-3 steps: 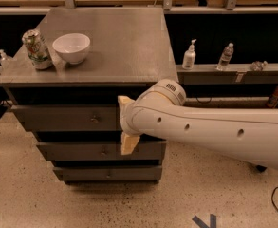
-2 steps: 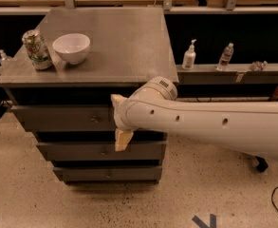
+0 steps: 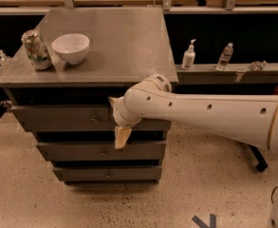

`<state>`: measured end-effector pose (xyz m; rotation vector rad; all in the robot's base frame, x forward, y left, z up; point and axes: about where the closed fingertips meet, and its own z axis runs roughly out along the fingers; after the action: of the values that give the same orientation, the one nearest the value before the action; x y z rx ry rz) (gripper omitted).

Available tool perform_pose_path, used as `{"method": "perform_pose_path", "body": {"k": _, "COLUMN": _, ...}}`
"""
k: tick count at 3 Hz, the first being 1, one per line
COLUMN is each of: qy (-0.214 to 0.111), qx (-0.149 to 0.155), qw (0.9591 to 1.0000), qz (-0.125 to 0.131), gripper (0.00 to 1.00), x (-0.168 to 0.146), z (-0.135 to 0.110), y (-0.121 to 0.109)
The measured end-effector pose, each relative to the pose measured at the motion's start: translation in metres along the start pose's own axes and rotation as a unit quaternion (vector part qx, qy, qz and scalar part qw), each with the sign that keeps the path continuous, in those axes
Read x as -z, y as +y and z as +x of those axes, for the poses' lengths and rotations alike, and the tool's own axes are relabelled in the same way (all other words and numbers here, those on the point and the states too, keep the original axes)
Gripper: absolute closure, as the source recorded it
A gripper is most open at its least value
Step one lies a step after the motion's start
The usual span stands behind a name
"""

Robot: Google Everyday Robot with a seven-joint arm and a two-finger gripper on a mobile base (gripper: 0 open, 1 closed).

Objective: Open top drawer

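My gripper (image 3: 120,136) hangs before the top drawer (image 3: 58,118), just right of its knob (image 3: 95,120); its fingers are wide apart. My arm (image 3: 200,115) reaches in from the right. Above, 1 white bowl (image 3: 70,47) sits beside 1 can (image 3: 35,49).

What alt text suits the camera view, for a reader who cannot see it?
A white robot arm reaches in from the picture's right, its gripper at the front of the top drawer of a grey cabinet, just right of the knob. A can and a white bowl stand on the cabinet top.
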<state>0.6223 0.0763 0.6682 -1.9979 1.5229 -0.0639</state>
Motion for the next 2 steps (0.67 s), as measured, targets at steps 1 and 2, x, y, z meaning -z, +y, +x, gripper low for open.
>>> {"method": "perform_pose_path", "body": {"k": 1, "qy": 0.013, "qx": 0.003, "qw": 0.9998, "qz": -0.017, "gripper": 0.00, "x": -0.0109, "z": 0.0079, "y": -0.0046}}
{"method": "perform_pose_path", "body": {"k": 2, "qy": 0.025, "qx": 0.004, "qw": 0.9991, "qz": -0.033, "gripper": 0.13, "x": -0.0173, "z": 0.0118, "y": -0.0076}}
